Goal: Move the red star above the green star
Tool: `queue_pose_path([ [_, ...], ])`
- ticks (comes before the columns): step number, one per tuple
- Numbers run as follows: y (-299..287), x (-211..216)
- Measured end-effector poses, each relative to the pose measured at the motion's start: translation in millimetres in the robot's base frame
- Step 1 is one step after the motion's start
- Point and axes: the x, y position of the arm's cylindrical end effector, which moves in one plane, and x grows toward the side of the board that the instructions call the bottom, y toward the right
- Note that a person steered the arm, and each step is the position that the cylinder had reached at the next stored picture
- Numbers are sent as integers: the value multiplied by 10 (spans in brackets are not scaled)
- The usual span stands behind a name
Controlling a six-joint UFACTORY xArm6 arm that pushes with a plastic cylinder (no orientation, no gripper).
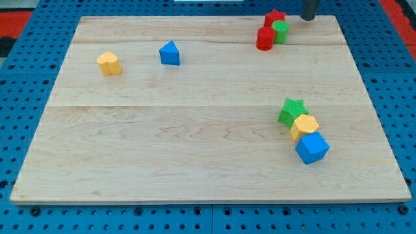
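Note:
The red star (273, 17) sits at the view's top right, touching a green cylinder (281, 31) and close to a red cylinder (264, 39). The green star (292, 111) lies lower right, touching a yellow hexagon (303, 126), which touches a blue cube (312, 147). My tip (308, 17) is at the view's top edge, just right of the red star and green cylinder, not touching them.
A yellow heart-shaped block (109, 64) and a blue triangular block (169, 53) lie at the upper left. The wooden board (195, 130) rests on a blue pegboard; its top edge runs just behind the red star.

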Motion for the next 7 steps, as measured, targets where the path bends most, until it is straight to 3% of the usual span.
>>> queue_pose_path([
  [6,-1466,9],
  [7,-1670,188],
])
